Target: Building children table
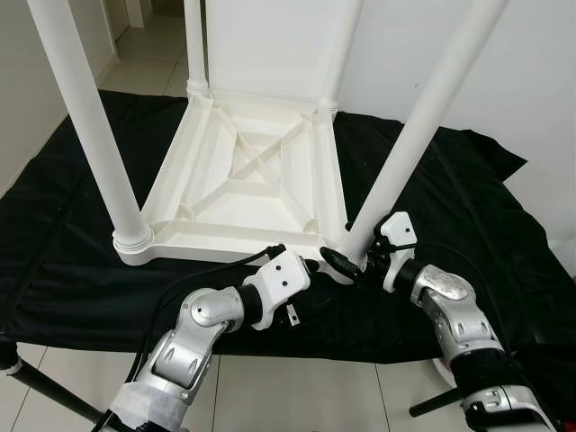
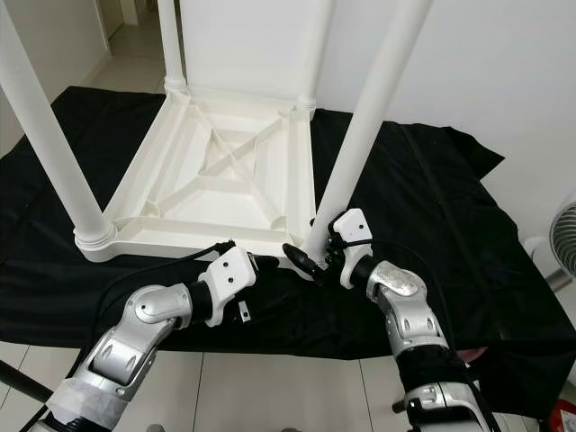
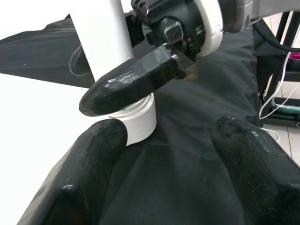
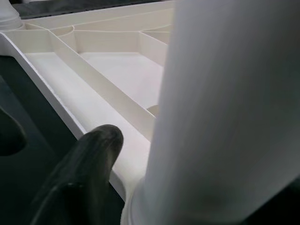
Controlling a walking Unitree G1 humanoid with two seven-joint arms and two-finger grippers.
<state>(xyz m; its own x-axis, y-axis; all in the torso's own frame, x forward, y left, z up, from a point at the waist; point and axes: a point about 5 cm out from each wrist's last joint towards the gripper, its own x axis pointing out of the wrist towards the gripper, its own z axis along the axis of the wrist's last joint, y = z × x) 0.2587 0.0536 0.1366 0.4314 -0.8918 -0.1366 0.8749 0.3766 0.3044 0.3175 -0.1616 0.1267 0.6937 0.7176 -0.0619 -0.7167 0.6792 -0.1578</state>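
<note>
A white children's table lies upside down on a black cloth, its legs pointing up. My right gripper is open around the base of the near right leg. One of its black fingers crosses the front of the leg's collar, and the leg stands beside the finger in the right wrist view. My left gripper hovers just left of that corner, low over the cloth. It is open, with nothing between its fingers.
The black cloth reaches well beyond the table on the left, right and near sides. The near left leg and two far legs stand tall. Pale tiled floor lies in front, a fan at the right, and a dark rod low on the left.
</note>
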